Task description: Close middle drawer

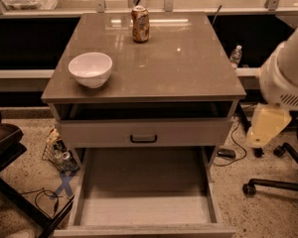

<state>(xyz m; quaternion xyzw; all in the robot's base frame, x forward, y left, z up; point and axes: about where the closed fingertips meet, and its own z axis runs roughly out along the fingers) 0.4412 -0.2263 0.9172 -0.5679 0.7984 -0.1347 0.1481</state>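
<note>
Middle drawer (144, 202) is pulled far out toward the camera, low in the view, under the top drawer. The gripper (266, 127) is well apart from it. The gripper hangs at the right side, just past the right edge of the bench and above the floor. It looks like a pale yellow piece. I think that is the gripper, but the view is poor there. I cannot tell if it is open or closed.

Right above it is the big white round part of the arm (287, 76). Under it, on the speckled floor, are black chair legs (275, 183) with wheels. A black cable (234, 144) lies on the floor between the gripper and the bench. A small water bottle (236, 56) stands on a ledge behind.

The bench (188, 68) has a shiny brown-grey top. A white bowl (90, 68) sits near its left edge. A can (140, 24) stands upright at the back.

The top drawer (193, 133) has a small dark handle (143, 138) in the middle. A dark gap shows above its front.

The middle drawer is plain grey inside.

On the floor at the left are a small wire basket (58, 152) and a blue tape cross (64, 185).
</note>
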